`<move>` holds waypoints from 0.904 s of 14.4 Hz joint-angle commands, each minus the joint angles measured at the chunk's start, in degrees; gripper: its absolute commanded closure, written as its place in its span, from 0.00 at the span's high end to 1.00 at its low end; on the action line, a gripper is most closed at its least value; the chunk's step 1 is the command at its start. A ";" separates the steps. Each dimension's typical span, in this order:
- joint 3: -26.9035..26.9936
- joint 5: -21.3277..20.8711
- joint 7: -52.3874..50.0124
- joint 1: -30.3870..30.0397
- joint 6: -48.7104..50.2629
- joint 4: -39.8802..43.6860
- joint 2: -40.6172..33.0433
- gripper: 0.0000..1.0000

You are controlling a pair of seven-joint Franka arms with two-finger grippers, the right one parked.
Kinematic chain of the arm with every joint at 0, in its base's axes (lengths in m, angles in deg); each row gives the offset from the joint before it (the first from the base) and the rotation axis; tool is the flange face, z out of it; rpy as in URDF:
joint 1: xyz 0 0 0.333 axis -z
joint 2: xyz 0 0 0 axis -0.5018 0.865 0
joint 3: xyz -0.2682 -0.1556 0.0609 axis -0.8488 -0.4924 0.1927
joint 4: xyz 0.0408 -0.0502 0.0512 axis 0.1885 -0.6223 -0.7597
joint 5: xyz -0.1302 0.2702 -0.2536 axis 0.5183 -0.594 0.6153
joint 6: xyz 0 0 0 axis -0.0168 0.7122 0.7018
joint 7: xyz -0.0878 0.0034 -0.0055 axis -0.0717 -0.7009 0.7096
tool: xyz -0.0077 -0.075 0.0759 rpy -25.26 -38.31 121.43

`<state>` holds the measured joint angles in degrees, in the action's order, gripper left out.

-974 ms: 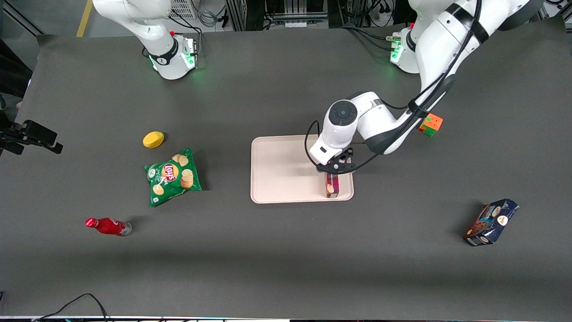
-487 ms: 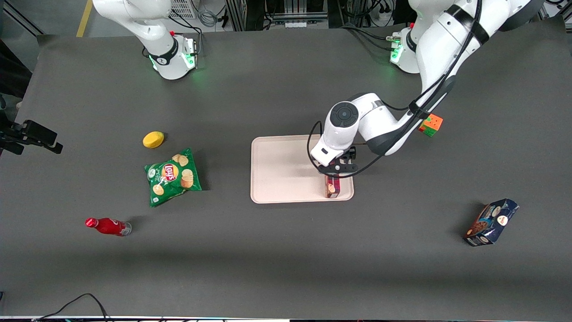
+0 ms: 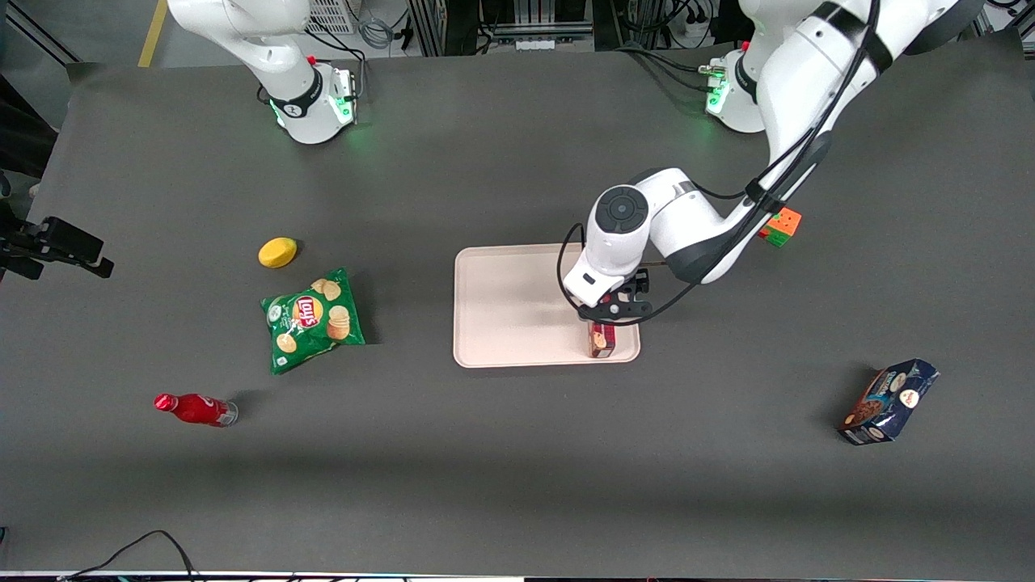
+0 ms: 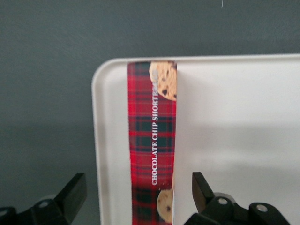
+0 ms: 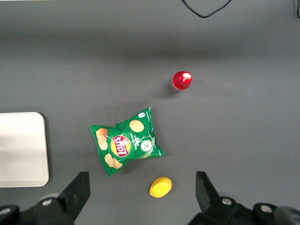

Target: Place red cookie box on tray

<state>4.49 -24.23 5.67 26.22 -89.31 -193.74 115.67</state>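
We see the red cookie box (image 4: 152, 140) lying flat on the tray (image 3: 509, 307), along the tray's short edge at the working arm's end, one end near the corner nearest the front camera. Our gripper (image 4: 136, 197) hovers above the box with its fingers (image 4: 202, 187) spread wide, clear of both long sides, grasping nothing.

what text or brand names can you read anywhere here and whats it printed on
"CHOCOLATE CHIP SHORTB…": white letters along the red cookie box, lying on the tray under the open gripper; the last letters are washed out.
"Lay's": logo on the green chip bag.
Blue cookie box: print too small to read.
Red bottle: label unreadable.
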 commanded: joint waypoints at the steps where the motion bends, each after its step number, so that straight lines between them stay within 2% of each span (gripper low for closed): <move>1: -6.39 1.03 3.40 0.03 17.73 11.32 -1.89 1.00; 3: -8.42 4.36 5.86 -0.32 23.62 15.98 -3.55 1.00; 5: -8.25 7.79 11.90 -0.50 28.81 20.64 -7.24 1.00; 9: -4.93 15.18 27.89 -4.36 37.69 28.03 -13.04 1.00; 11: 3.56 20.43 39.04 -3.84 41.04 30.41 -17.95 1.00; 13: 16.03 28.25 49.42 -2.18 41.76 29.89 -23.40 1.00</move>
<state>6.38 -4.80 41.67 21.92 -49.55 -163.51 99.73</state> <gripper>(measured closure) 0.000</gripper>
